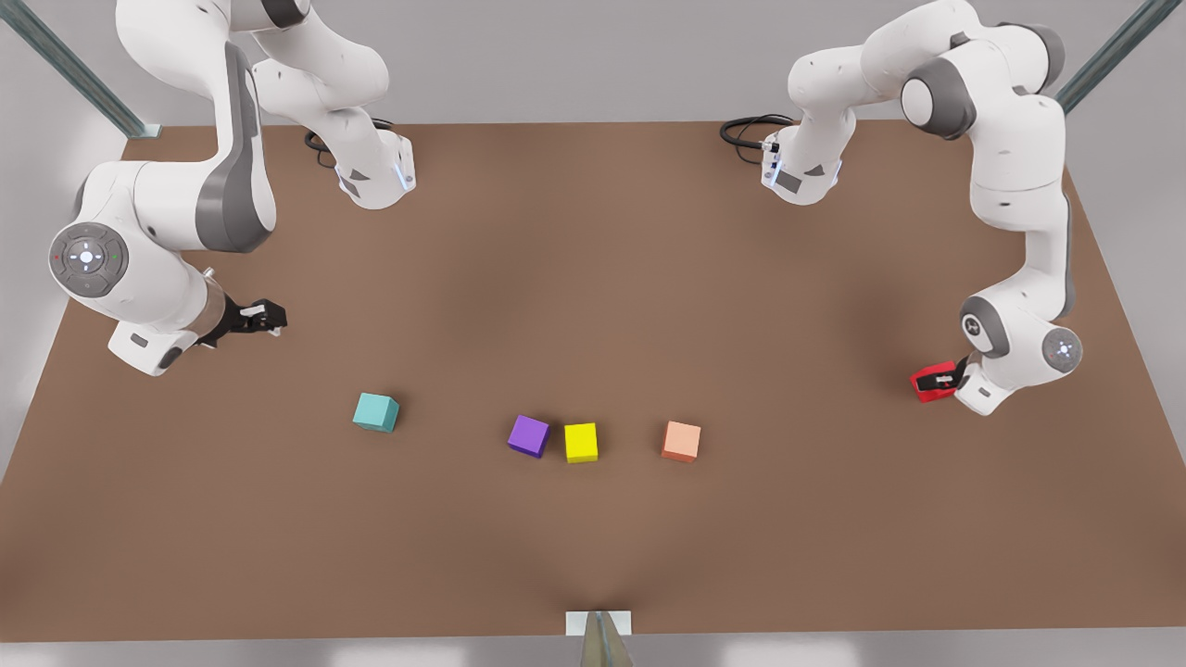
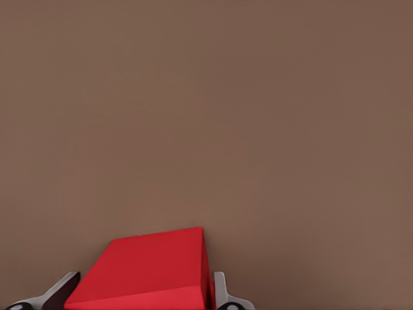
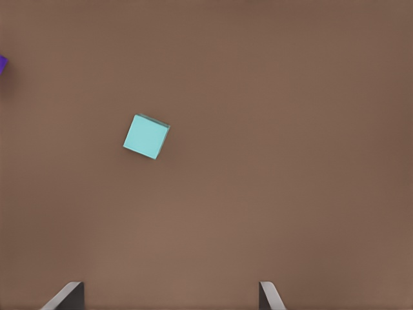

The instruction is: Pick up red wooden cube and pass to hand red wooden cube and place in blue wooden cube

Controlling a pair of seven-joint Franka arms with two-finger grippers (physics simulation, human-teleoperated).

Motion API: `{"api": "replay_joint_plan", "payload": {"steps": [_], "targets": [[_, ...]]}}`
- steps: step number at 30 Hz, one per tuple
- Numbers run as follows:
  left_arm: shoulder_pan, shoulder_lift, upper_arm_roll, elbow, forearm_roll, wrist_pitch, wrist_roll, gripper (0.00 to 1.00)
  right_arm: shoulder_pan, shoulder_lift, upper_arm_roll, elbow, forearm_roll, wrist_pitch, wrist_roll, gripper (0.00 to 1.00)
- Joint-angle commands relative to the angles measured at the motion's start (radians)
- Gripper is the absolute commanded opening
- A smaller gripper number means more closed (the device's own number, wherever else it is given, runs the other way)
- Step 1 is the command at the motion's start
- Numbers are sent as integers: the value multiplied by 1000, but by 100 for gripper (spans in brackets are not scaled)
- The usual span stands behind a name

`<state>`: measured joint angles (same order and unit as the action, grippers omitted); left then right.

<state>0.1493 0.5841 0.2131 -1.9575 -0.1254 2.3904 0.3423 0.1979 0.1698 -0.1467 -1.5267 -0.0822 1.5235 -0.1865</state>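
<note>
Red wooden cube (image 1: 929, 382) sits clamped in the left gripper (image 1: 938, 381) at the front view's right, over the brown table (image 1: 593, 278) and well apart from the other blocks. In the left wrist view the red cube (image 2: 150, 271) is pinched between two fingers (image 2: 222, 294), one pressed against each side, and it is tilted so that one broad face and a thin strip of a second face show. It is equal-sided, so it has no long axis, and its faces are plain, without label or writing.

At the front view's left, the right gripper (image 1: 264, 318) hangs above the table with its white-tipped fingers spread and nothing between them. Its wrist view shows the two fingertips (image 3: 68, 296) wide apart over bare table, with the blue wooden cube (image 3: 146, 136) lying farther off, turned at a slant.

In the front view the blue cube (image 1: 375, 411) rests on the table nearer the camera than the right gripper. To its right lies a row: a purple cube (image 1: 528, 435), a yellow cube (image 1: 581, 442) just beside it, and a salmon cube (image 1: 681, 441) a little apart. None of the blocks holds or carries another.
</note>
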Motion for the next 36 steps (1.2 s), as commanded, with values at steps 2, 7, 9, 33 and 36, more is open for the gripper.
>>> {"api": "replay_joint_plan", "payload": {"steps": [2,7,9,33,36], "targets": [[-4,6,0,2,-3,15,55,97,0,-3,-1,0,2,3,-4,100],[-7,-1,-4,3,-3,3,55,69,-3,-24,-2,3,1,1,-4,100],[-13,-18,-26,18,-3,-46,49,69,-3,-24,-4,3,4,1,-4,100],[-194,402,-799,904,-810,-320,-557,69,32,556,39,252,1233,110,-1410,100],[-194,424,-850,904,-826,-241,-557,69,72,557,39,240,1386,280,-1830,100]]}}
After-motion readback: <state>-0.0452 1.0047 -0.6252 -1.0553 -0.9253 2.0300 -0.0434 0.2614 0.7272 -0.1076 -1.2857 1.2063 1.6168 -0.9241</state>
